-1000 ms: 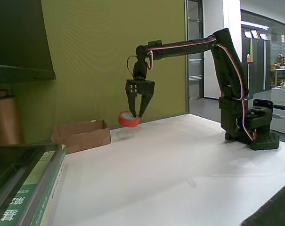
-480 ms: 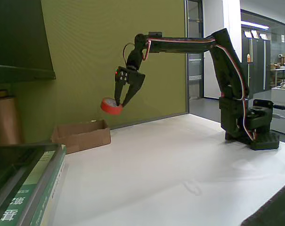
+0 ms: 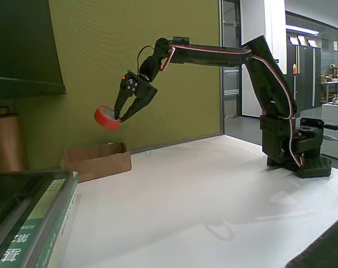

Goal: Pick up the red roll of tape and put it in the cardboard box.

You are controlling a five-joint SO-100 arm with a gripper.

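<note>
Red roll of tape (image 3: 106, 118) hangs in the air, tilted, pinched at its right edge by the claw (image 3: 122, 117), whose two dark fingers grasp its rim. It sits above the cardboard box (image 3: 96, 160), clear of the flaps. The box rests on the white bench (image 3: 202, 212) against the green wall (image 3: 101, 67). The black arm (image 3: 213, 53) stretches leftward from its base (image 3: 303, 156) at right.

Count: one bright red-orange ring of tape (image 3: 106, 118) and one low brown cardboard box (image 3: 96, 160). One tall brown cylinder (image 3: 5, 142). One black robot arm (image 3: 258, 84).
</note>
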